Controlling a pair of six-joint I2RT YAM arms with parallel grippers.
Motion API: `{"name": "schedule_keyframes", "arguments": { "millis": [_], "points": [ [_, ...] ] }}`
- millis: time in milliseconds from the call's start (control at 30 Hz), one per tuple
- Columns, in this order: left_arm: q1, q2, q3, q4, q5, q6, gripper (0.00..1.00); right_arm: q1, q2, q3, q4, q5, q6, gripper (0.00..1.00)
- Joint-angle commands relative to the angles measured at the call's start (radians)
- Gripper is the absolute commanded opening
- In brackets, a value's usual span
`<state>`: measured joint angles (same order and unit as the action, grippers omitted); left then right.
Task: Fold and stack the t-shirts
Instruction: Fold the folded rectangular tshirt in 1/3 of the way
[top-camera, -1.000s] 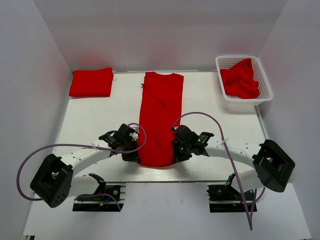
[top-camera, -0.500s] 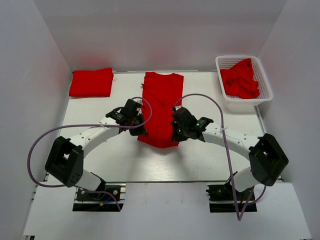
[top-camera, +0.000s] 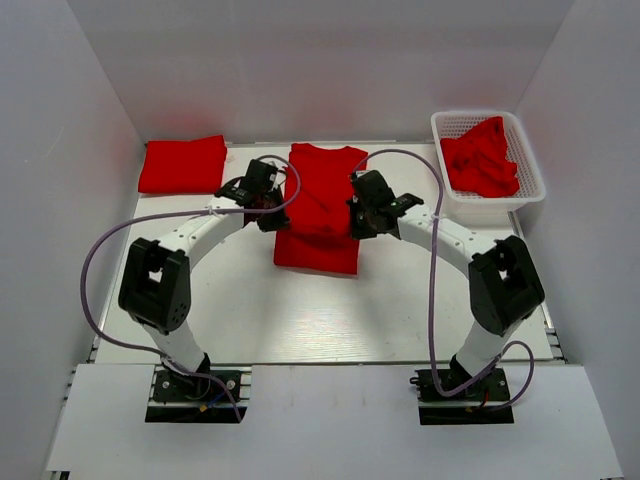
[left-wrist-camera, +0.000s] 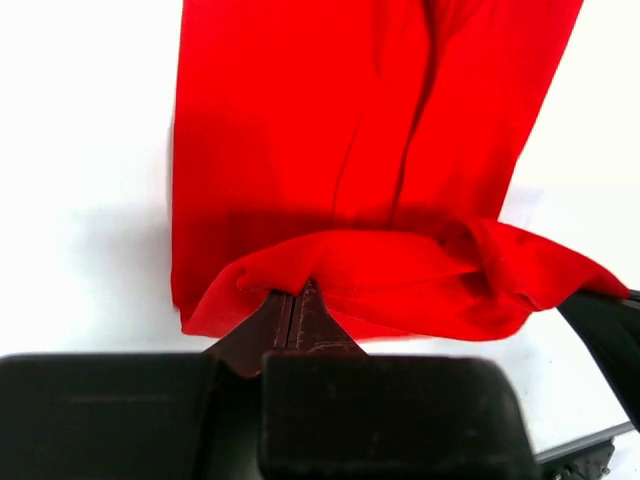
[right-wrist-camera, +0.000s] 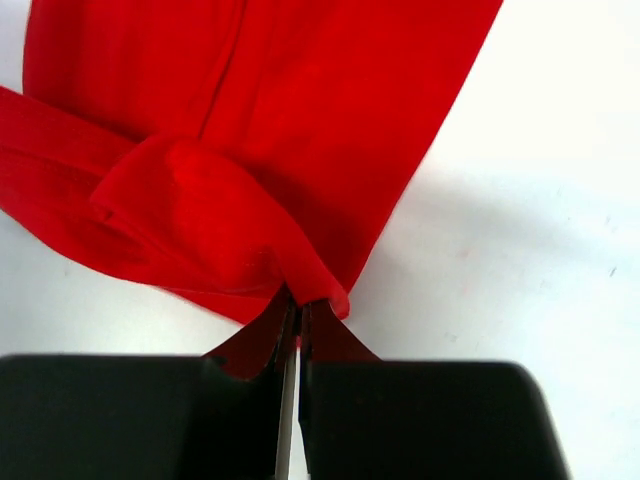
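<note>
A long, narrow red t-shirt (top-camera: 322, 205) lies in the middle of the white table, its near end doubled over toward the far end. My left gripper (top-camera: 268, 212) is shut on the hem's left corner (left-wrist-camera: 262, 282). My right gripper (top-camera: 362, 218) is shut on the hem's right corner (right-wrist-camera: 322, 290). Both hold the hem a little above the shirt's lower layer (left-wrist-camera: 300, 110). A folded red t-shirt (top-camera: 183, 165) lies at the far left. More red t-shirts (top-camera: 480, 160) lie crumpled in the basket.
A white mesh basket (top-camera: 531, 170) stands at the far right of the table. White walls close in the left, back and right sides. The arms' bases stand at the near edge.
Both grippers have carried the shirt's near hem from the table's near edge toward the far end, folding the shirt over itself. The arms have stretched out.
</note>
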<state>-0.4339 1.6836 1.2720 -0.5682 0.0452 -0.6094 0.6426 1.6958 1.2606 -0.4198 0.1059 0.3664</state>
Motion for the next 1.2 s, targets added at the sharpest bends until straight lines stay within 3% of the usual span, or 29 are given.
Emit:
{"name": "schedule_keyframes", "arguments": {
  "millis": [0, 267, 1000, 1033, 1100, 1133, 1167],
  "points": [
    [0.021, 0.045, 0.096, 0.036, 0.048, 0.057, 0.00, -0.034, 0.036, 0.085, -0.008, -0.028, -0.052, 0.00],
    [0.069, 0.186, 0.226, 0.036, 0.076, 0.094, 0.00, -0.092, 0.146, 0.198, -0.030, -0.081, -0.083, 0.00],
    [0.136, 0.372, 0.299, 0.200, 0.213, 0.114, 0.01, -0.187, 0.373, 0.352, 0.062, -0.150, -0.060, 0.00],
    [0.136, 0.383, 0.329, 0.224, 0.203, 0.102, 0.10, -0.192, 0.387, 0.359, 0.062, -0.149, -0.028, 0.00],
    [0.149, 0.422, 0.372, 0.225, 0.194, 0.082, 0.36, -0.211, 0.410, 0.422, 0.061, -0.147, 0.003, 0.17],
    [0.161, 0.438, 0.424, 0.200, 0.183, 0.071, 0.63, -0.219, 0.432, 0.439, 0.059, -0.149, 0.066, 0.22],
    [0.176, 0.459, 0.478, 0.188, 0.158, 0.045, 0.84, -0.233, 0.441, 0.485, 0.062, -0.155, 0.086, 0.31]
  ]
}}
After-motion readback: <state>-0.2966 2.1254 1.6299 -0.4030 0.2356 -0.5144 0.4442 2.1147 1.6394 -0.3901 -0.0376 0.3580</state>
